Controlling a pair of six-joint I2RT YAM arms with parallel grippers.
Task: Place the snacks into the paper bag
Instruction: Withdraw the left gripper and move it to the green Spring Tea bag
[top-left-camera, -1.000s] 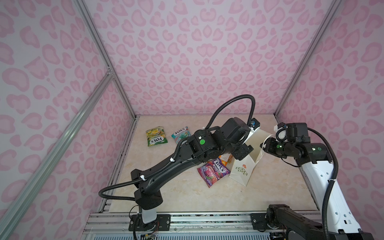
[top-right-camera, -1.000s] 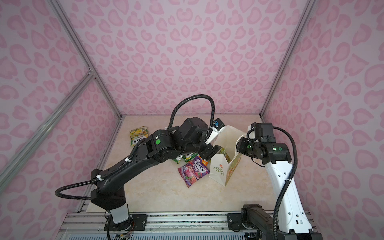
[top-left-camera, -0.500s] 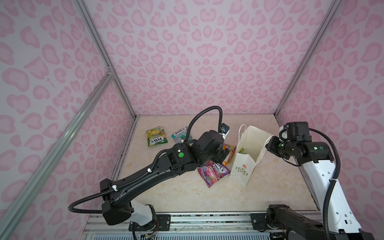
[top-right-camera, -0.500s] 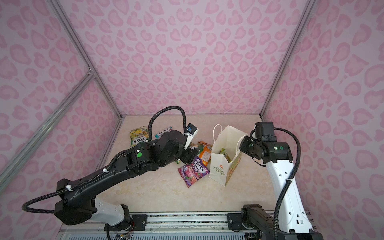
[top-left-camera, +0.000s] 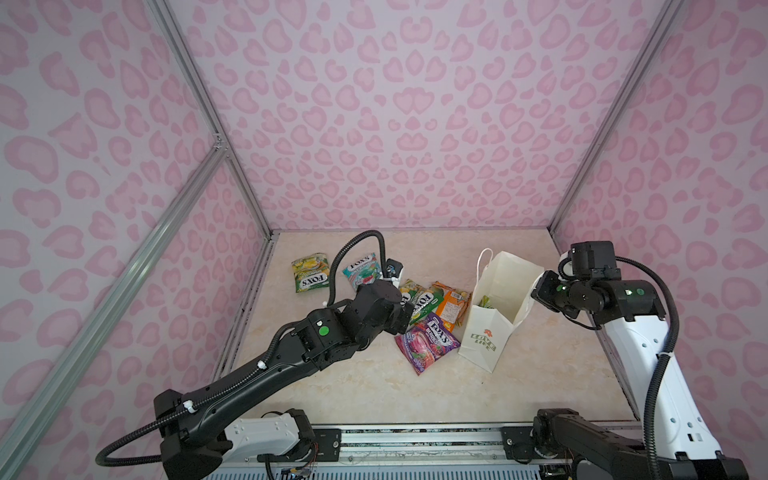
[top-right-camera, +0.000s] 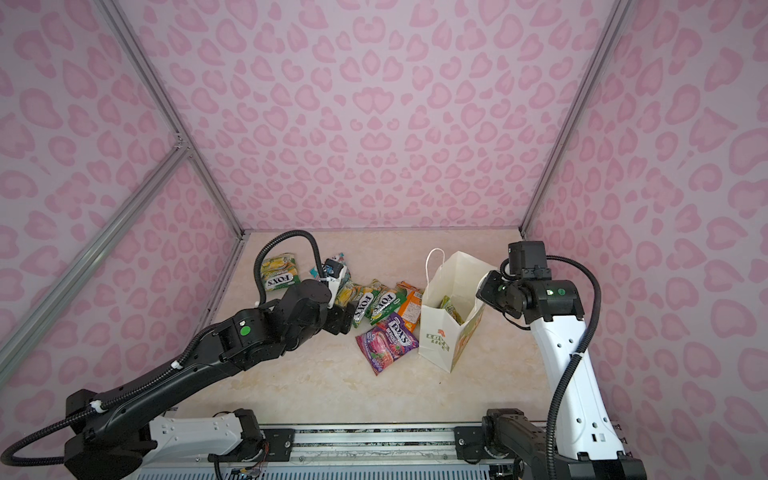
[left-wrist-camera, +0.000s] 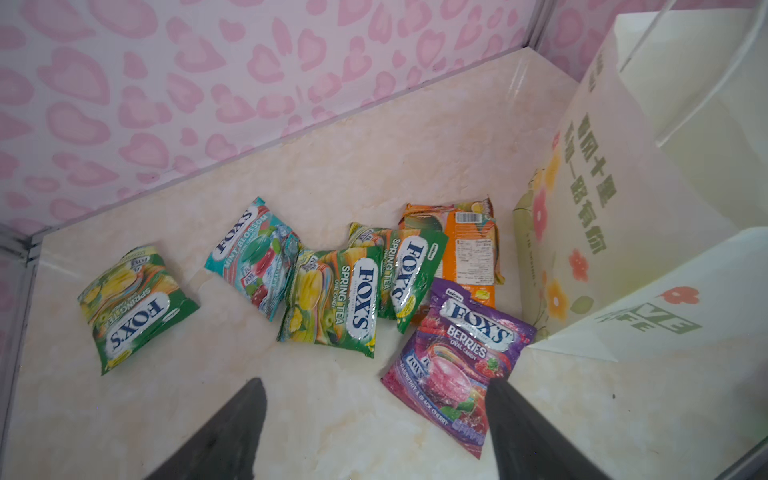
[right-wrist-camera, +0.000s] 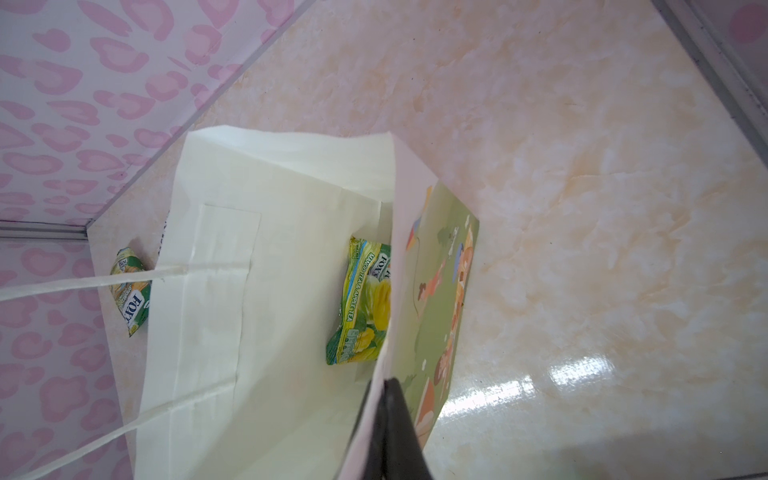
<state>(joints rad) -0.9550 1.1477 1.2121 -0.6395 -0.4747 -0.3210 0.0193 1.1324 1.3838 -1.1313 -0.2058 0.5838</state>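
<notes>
The right gripper (right-wrist-camera: 386, 395) is pinching the rim of the white printed paper bag (right-wrist-camera: 270, 291) to prop it open; the left gripper (left-wrist-camera: 376, 384) is hovering, jaws spread, above the glossy FOX'S candy pouches (left-wrist-camera: 332, 299).

purple pouch (top-right-camera: 386, 343) just beside paper bag (top-right-camera: 436, 316)

Your two top views hang high over the front edge of the table (top-left-camera: 374, 395), side by side, facing down and toward the back wall (top-left-camera: 395, 124), and take in the whole table. Your left wrist view sits low and near, facing the snacks (left-wrist-camera: 336, 299) and the bag (left-wrist-camera: 623, 249). Your right wrist view peers at close range into that bag's open mouth; all four views share the bag.
</notes>
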